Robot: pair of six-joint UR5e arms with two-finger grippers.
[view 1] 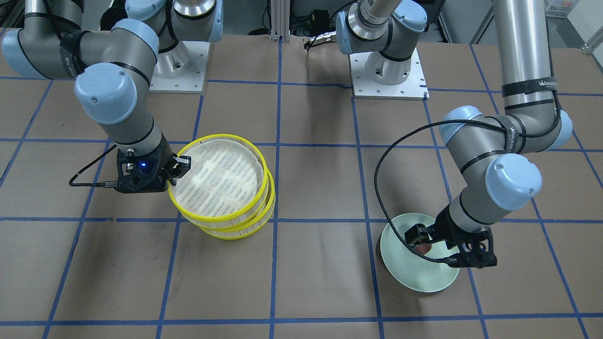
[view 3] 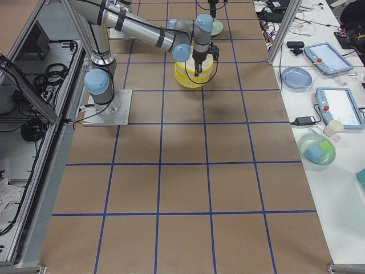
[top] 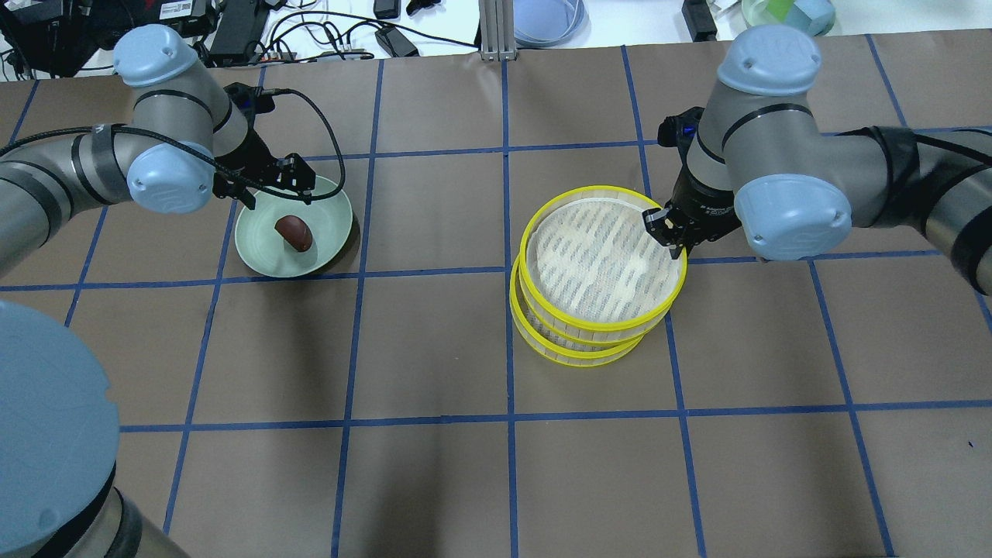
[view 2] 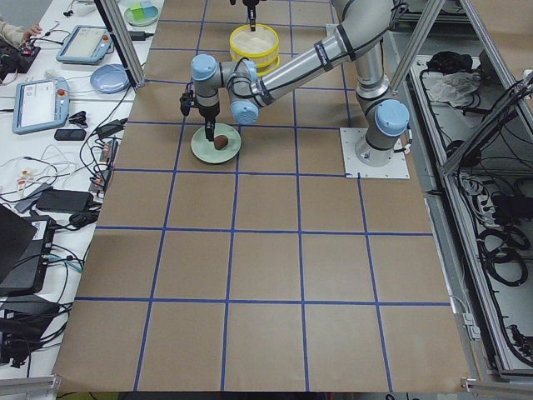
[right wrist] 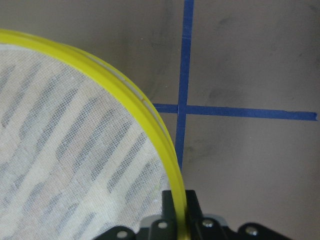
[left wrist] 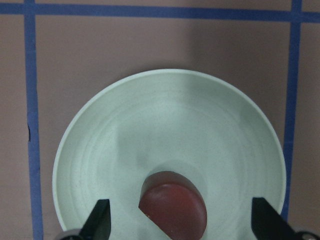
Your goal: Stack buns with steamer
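Note:
The dark reddish-brown bun (top: pixel 294 232) lies on the pale green plate (top: pixel 260 260) at the table's left. My left gripper (top: pixel 298 184) hangs just above it, open, with one finger on each side of the bun (left wrist: pixel 172 205) in the left wrist view. The yellow-rimmed steamer (top: pixel 601 260) is a stack of two trays, with a white mesh liner in the top one. My right gripper (top: pixel 668 232) is shut on the top tray's rim (right wrist: pixel 167 165); that tray sits offset from the one below. The cream bun is not in view.
Blue tape lines grid the brown table. The two arm base plates (view 1: pixel 388 77) sit at the robot's side. Cables, a power brick and a bluish dish (top: pixel 546 19) lie beyond the far edge. Tablets and bowls rest on the side benches (view 3: pixel 336 108).

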